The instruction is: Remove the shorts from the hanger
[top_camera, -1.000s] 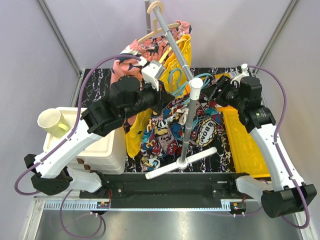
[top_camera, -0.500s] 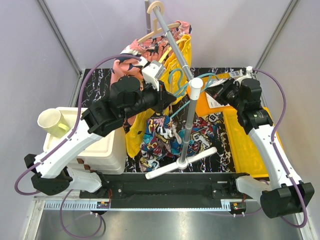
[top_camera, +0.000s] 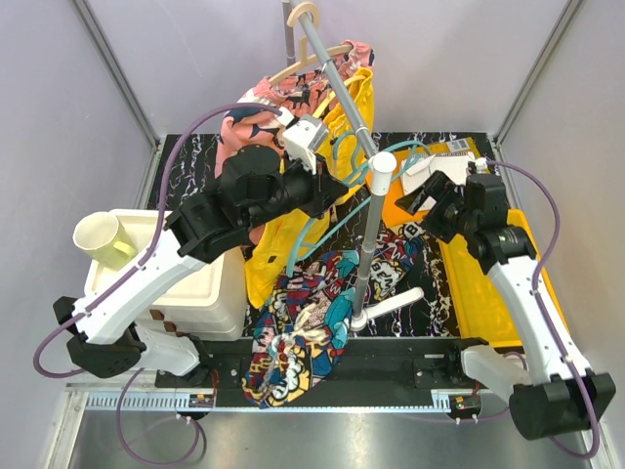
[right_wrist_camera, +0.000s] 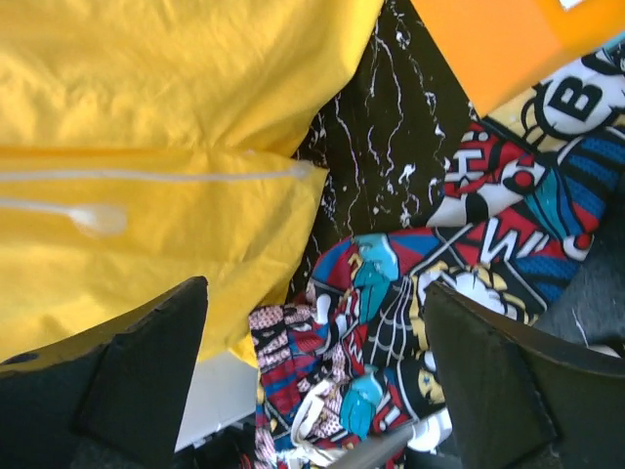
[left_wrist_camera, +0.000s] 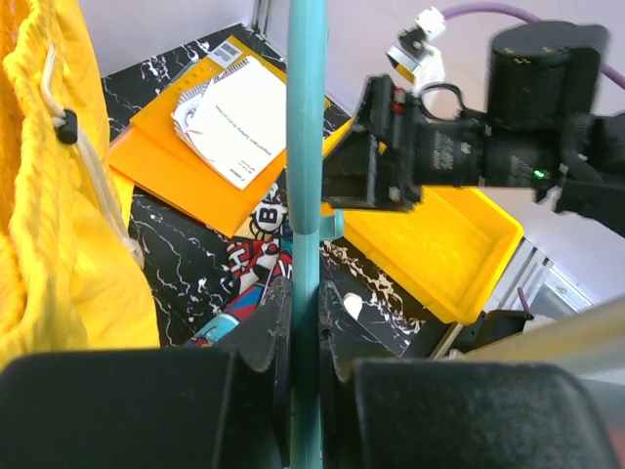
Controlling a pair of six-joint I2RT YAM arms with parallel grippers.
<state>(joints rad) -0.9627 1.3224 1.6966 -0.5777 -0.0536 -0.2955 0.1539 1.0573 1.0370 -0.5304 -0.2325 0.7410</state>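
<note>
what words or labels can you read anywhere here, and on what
"B": big letter on the comic-print shorts, rest of the word hidden.
"W": same shorts, word cut off.
White sheet on the orange envelope: print too small to read.
Envelope's corner label: blurred.

My hand [right_wrist_camera: 312, 293] is spread wide, with its fingers [right_wrist_camera: 137, 381] in the lower corners. Yellow shorts [right_wrist_camera: 146, 117] fill the upper left. Comic-print shorts [right_wrist_camera: 410, 293] lie lower right on the black marbled surface [right_wrist_camera: 391, 107]. An orange sheet [right_wrist_camera: 498, 39] sits in the upper right.
</note>
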